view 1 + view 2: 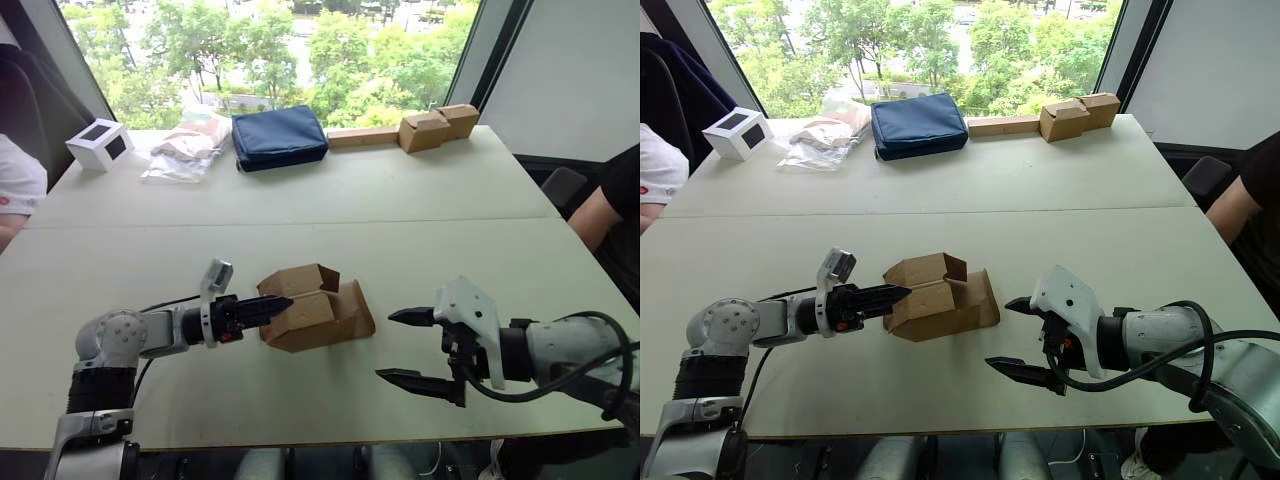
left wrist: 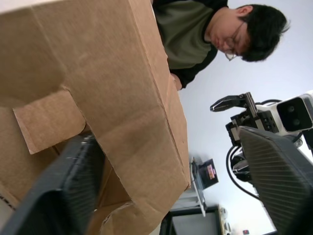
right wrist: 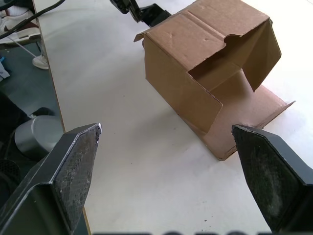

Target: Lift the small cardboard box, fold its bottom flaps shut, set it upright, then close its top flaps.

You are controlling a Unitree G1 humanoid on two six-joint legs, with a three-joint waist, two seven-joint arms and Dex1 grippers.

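Two grippers flank the small plain brown rectangular cardboard box (image 1: 315, 306), which I see lying on its side near the front of the pale surface (image 1: 420, 200), its flaps hanging open. My left gripper (image 1: 272, 306) has its black fingers at the box's left end; from the left wrist view one finger (image 2: 68, 181) sits against the cardboard while the other stands clear of it, so the jaws are parted and grip nothing. My right gripper (image 1: 410, 347) hovers just right of the box, spread wide and empty.
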